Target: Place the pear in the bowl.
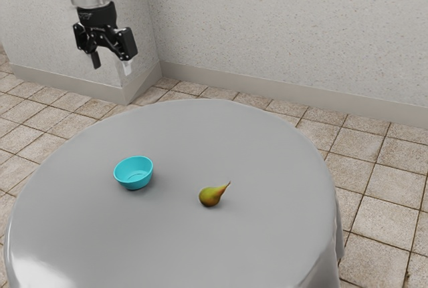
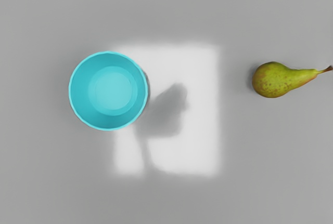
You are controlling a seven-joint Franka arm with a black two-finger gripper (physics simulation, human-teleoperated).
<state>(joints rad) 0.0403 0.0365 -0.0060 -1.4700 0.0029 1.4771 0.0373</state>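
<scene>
Hovering high, fingers (image 1: 127, 67) spread and empty — likely to straddle that pear (image 1: 210, 196), lying sideways, apart from the turquoise bowl (image 1: 134, 179) — upright, ready to receive.

A plain tiled room, its exact kind unclear, with square tan floor tiles (image 1: 388, 225), a speckled pale wall (image 1: 287, 27), a low baseboard (image 1: 267, 93) and a round, gray-covered table (image 1: 267, 161).
</scene>
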